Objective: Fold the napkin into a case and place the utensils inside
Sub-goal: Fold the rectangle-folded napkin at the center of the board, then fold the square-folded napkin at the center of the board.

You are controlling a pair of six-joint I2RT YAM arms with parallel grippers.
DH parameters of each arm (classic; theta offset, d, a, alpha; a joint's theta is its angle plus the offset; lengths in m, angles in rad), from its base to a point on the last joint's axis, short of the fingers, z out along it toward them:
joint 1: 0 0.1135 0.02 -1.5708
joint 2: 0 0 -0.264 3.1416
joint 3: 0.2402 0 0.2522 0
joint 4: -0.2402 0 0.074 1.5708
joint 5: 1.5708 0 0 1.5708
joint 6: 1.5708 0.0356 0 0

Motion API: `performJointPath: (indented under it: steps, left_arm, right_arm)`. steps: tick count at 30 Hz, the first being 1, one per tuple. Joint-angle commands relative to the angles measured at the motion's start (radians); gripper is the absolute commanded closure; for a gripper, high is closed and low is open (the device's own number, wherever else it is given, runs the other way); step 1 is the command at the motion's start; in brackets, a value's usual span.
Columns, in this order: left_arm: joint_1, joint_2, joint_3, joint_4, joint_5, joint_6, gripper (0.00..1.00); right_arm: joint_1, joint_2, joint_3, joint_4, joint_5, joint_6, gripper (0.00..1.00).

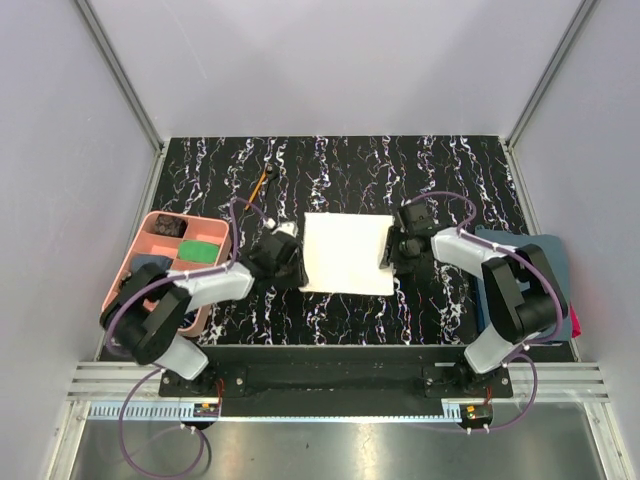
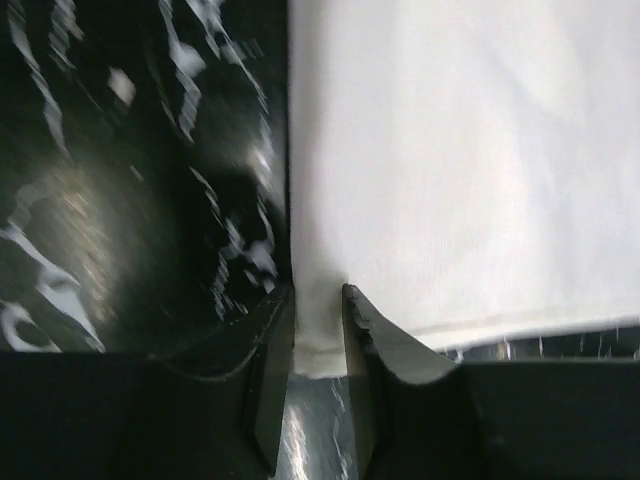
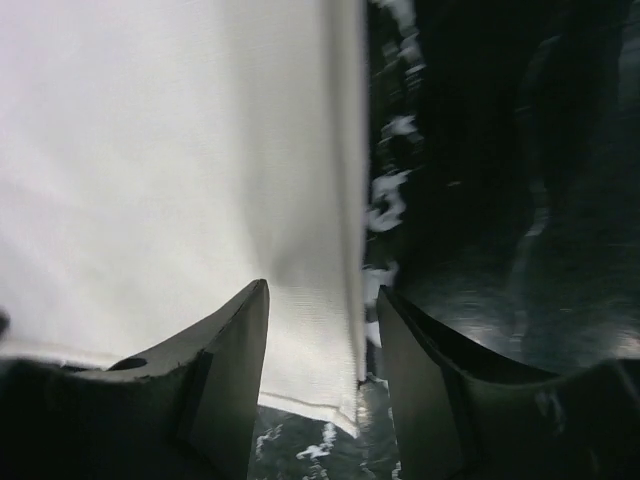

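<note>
The cream napkin (image 1: 345,253) lies flat on the black marbled table, between my two grippers. My left gripper (image 1: 293,262) is at its left edge. In the left wrist view the jaws (image 2: 318,295) are partly open astride the napkin's (image 2: 450,160) near left corner. My right gripper (image 1: 390,252) is at its right edge. In the right wrist view the gripper (image 3: 322,290) is open astride the near right corner of the napkin (image 3: 180,160), with a gap beside the right finger. The orange-handled stick (image 1: 265,183) lies at the back left. The spoon is not discernible.
A pink compartment tray (image 1: 150,240) with small items stands at the left, under my left arm. A dark blue-grey towel (image 1: 548,258) lies at the right edge with a pink item (image 1: 574,322) beside it. Grey walls enclose the table.
</note>
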Motion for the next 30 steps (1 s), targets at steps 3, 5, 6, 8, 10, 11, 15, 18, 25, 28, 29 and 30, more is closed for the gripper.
performJointPath:
  steps: [3, 5, 6, 8, 10, 11, 15, 18, 25, 28, 29, 30]
  left_arm:
    - [-0.103, -0.248, -0.123, -0.12, -0.003, -0.104, 0.48]
    - [-0.102, -0.301, -0.105, -0.16, -0.031, -0.095, 0.44]
    - [-0.1, -0.337, -0.093, -0.188, -0.051, -0.073, 0.43]
    - [-0.088, -0.351, -0.038, -0.2, -0.041, -0.049, 0.42]
    - [-0.067, -0.316, 0.022, -0.182, -0.011, -0.019, 0.44]
    - [-0.06, -0.295, 0.042, -0.174, 0.018, -0.016, 0.47]
    - [-0.048, -0.122, 0.125, -0.096, 0.058, 0.002, 0.58]
    - [-0.045, -0.025, 0.186, -0.079, 0.098, 0.014, 0.63]
    - [-0.045, 0.046, 0.212, -0.05, 0.116, 0.019, 0.65]
    - [-0.045, 0.055, 0.212, -0.053, 0.105, 0.025, 0.65]
    - [-0.047, 0.061, 0.213, -0.056, 0.105, 0.025, 0.65]
    - [-0.045, 0.064, 0.211, -0.055, 0.105, 0.024, 0.66]
  right_arm:
    - [-0.038, -0.07, 0.081, -0.181, 0.208, -0.097, 0.38]
    - [-0.038, -0.129, 0.07, -0.201, 0.213, -0.087, 0.23]
    - [-0.036, -0.146, 0.061, -0.215, 0.219, -0.071, 0.18]
    - [-0.038, -0.192, 0.044, -0.232, 0.195, -0.053, 0.15]
    - [-0.038, -0.212, 0.008, -0.231, 0.15, -0.007, 0.16]
    - [-0.038, -0.228, -0.006, -0.228, 0.133, 0.014, 0.23]
    - [-0.04, -0.242, -0.094, -0.168, 0.116, 0.074, 0.39]
    - [-0.038, -0.234, -0.123, -0.134, 0.055, 0.085, 0.45]
    - [-0.038, -0.232, -0.189, -0.048, -0.036, 0.101, 0.48]
    - [-0.038, -0.231, -0.201, -0.028, -0.043, 0.099, 0.48]
    - [-0.038, -0.219, -0.198, -0.024, -0.048, 0.099, 0.48]
    - [-0.038, -0.21, -0.193, -0.024, -0.049, 0.094, 0.49]
